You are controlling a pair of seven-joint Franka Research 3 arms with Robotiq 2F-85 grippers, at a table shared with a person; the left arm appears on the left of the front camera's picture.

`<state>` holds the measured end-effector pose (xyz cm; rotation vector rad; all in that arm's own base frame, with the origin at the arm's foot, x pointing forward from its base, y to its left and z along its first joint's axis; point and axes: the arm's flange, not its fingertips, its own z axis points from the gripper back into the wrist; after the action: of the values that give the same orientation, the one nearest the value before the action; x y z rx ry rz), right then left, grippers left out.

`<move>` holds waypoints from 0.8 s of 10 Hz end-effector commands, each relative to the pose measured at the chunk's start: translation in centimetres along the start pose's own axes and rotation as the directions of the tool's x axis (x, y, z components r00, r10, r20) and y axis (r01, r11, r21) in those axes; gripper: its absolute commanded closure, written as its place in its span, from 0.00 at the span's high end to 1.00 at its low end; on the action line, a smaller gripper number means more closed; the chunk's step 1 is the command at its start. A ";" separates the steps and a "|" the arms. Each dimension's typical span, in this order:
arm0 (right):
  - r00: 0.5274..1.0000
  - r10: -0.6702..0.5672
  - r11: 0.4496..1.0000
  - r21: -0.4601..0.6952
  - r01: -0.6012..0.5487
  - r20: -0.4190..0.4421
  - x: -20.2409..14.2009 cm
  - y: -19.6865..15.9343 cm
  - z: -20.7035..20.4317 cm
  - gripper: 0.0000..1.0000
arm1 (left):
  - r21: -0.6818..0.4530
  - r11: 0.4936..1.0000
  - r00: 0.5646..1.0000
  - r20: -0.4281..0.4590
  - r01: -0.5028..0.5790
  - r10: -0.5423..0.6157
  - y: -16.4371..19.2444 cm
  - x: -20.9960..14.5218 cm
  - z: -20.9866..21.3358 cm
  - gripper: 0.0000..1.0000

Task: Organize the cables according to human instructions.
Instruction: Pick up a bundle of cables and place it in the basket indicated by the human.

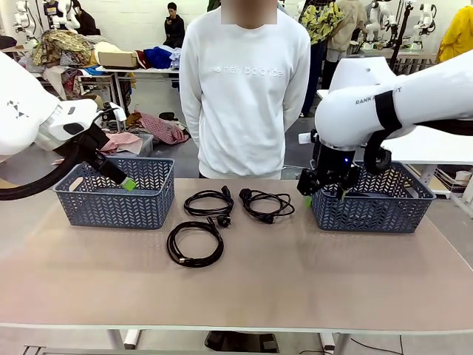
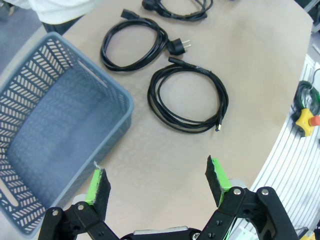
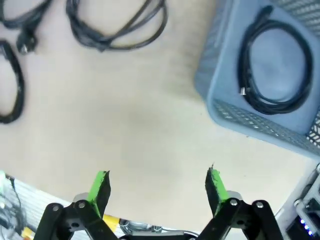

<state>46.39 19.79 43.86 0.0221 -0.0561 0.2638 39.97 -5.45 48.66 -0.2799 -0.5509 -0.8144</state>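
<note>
Both grippers are spread wide with nothing in either. My left gripper (image 2: 157, 182) hangs over bare table just beside the left basket (image 2: 115, 127), which has nothing in it. My right gripper (image 3: 157, 184) hangs over bare table near the right basket (image 3: 250, 122).

There are four cables, all thin black cord wound in loose flat loops, two of them with chunky plugs.
- The nearest coil (image 1: 194, 262) lies mid-table with one small end sticking out.
- Beyond it are the far-left coil (image 1: 207, 213) and far-right coil (image 1: 267, 217), side by side and apart from each other, between the baskets.
- The fourth coil (image 3: 243, 75) already lies flat on the right basket's floor.

Handling, my guess:
- They should be light and floppy with no stiffness, and the rubbery jacket shouldn't slip on the pads.
- The loops aren't tied as far as I can see, so a lifted coil will likely sag and spill turns, with any plugs dangling as the heavy bits.
- I'd pinch across the bundle where all the turns run together, not on a plug or a single strand.
- The cords sit low on the table, so the fingers need to come right down.

The person (image 1: 244, 96) stands at the far edge with arms behind the back, so I see no cue on which basket to use.
</note>
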 end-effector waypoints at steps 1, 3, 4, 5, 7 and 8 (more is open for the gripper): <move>0.993 0.107 0.992 0.062 -0.110 0.043 -2.0 -0.6 -0.8 1.00 | -0.018 1.000 1.000 0.014 0.010 -0.010 0.2 -0.2 -0.1 1.00; 0.979 0.188 0.979 0.069 -0.193 0.077 -3.1 -0.4 -1.5 1.00 | -0.018 1.000 1.000 0.014 0.010 -0.010 0.2 -0.2 -0.1 1.00; 0.974 0.209 0.974 0.072 -0.215 0.085 -3.5 -0.1 -1.9 1.00 | -0.018 1.000 1.000 0.014 0.010 -0.010 0.2 -0.2 -0.1 1.00; 0.972 0.221 0.971 0.076 -0.227 0.083 -3.7 0.1 -2.2 1.00 | -0.018 1.000 1.000 0.014 0.010 -0.010 0.2 -0.2 -0.1 1.00; 0.973 0.217 0.972 0.075 -0.223 0.072 -3.7 0.2 -2.3 1.00 | -0.018 1.000 1.000 0.014 0.010 -0.010 0.2 -0.2 -0.1 1.00; 0.973 0.219 0.972 0.076 -0.224 0.066 -3.7 0.3 -2.3 1.00 | -0.018 1.000 1.000 0.014 0.010 -0.010 0.2 -0.2 -0.1 1.00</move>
<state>43.23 19.55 41.31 0.0714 -0.0953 0.4717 39.97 -5.45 48.66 -0.2799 -0.5509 -0.8144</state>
